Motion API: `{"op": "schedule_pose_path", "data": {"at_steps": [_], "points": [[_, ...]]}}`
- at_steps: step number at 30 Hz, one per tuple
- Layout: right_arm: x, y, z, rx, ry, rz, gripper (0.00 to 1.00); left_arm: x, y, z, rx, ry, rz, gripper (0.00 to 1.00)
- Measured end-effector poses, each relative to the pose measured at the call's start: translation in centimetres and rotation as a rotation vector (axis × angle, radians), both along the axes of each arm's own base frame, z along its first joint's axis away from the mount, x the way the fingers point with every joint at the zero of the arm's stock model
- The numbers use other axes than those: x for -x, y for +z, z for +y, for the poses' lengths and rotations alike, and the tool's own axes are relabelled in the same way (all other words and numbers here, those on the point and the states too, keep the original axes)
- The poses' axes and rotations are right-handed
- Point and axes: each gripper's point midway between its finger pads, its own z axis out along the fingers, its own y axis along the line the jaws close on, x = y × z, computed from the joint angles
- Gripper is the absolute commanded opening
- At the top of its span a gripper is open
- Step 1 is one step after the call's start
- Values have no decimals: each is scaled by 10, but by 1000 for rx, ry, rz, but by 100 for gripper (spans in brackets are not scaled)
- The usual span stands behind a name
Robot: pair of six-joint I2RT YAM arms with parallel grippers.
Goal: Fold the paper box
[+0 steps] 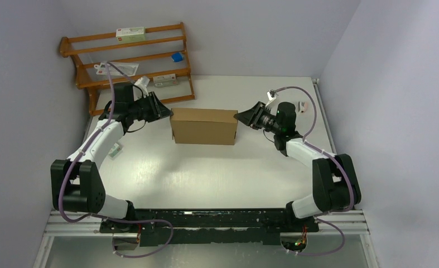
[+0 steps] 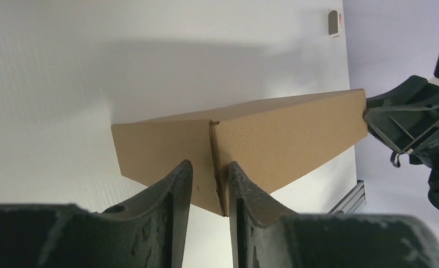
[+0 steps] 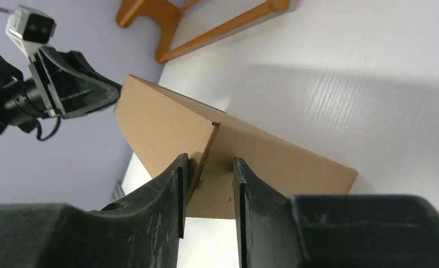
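I am looking across the table (image 1: 206, 178) from the arm bases to the paper box (image 1: 204, 125), which is standing mid-table as a closed-looking brown block. I am judging this to be the last step, seating the end flaps. The left gripper (image 2: 210, 167) is sitting at the box's left end with its jaws narrow, straddling the vertical corner seam; I cannot tell whether the pads are touching it. The right gripper (image 3: 210, 162) is mirroring it at the right end, jaws narrow, with a thin flap edge standing loose between them, not clamped. The next move is probably pressing both ends inward evenly, so the box is not sliding. Beyond it, a wooden rack (image 1: 128, 56) is standing against the far wall.
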Motion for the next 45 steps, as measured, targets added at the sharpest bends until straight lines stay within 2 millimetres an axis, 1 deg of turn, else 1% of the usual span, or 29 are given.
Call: {"op": "schedule_pose_path", "data": {"at_steps": [3, 7, 9, 11, 13, 16, 18, 20, 22, 24, 26, 29, 33, 35, 36, 38, 40, 41, 43, 45], "points": [[5, 6, 0, 44, 6, -31, 1, -3, 0, 1, -12, -5, 3, 38], [13, 11, 0, 77, 15, -43, 18, -3, 0, 2, -22, -5, 8, 44], [14, 12, 0, 89, 13, -39, 25, -3, 0, 3, -29, 1, 12, 47], [13, 15, -2, 100, 5, -34, 33, -4, 0, 6, -45, 11, 15, 51], [12, 17, -5, 114, -13, -26, 43, -6, -1, 13, -78, 33, 22, 56], [15, 17, -11, 146, -37, -1, 55, -6, -2, 24, -117, 66, 39, 62], [15, 17, -14, 174, -42, 14, 63, -8, 4, 29, -141, 83, 29, 65], [14, 22, -17, 209, -42, 10, 72, -10, 15, 33, -165, 97, -2, 67], [13, 30, -17, 240, -28, -14, 82, -11, 29, 38, -191, 109, -46, 70], [11, 40, -15, 269, -9, -53, 89, -10, 43, 42, -216, 117, -92, 73], [11, 49, -9, 312, 24, -102, 95, -8, 51, 46, -235, 122, -121, 77], [20, 57, 11, 390, 105, -181, 100, 0, 60, 50, -259, 131, -160, 82], [30, 68, 44, 479, 221, -278, 100, 12, 60, 54, -329, 155, -187, 96], [32, 71, 59, 522, 268, -320, 100, 18, 59, 51, -389, 165, -203, 97], [31, 71, 63, 545, 286, -337, 100, 24, 59, 46, -431, 167, -222, 98], [29, 70, 71, 602, 324, -366, 100, 37, 62, 37, -485, 163, -266, 98], [26, 68, 77, 643, 356, -390, 100, 56, 70, 36, -529, 183, -336, 98], [25, 68, 81, 663, 374, -403, 100, 64, 75, 39, -537, 198, -366, 98], [22, 65, 87, 697, 411, -426, 100, 77, 88, 56, -547, 277, -434, 98], [21, 61, 93, 728, 451, -441, 100, 83, 98, 70, -556, 349, -472, 98]]}}
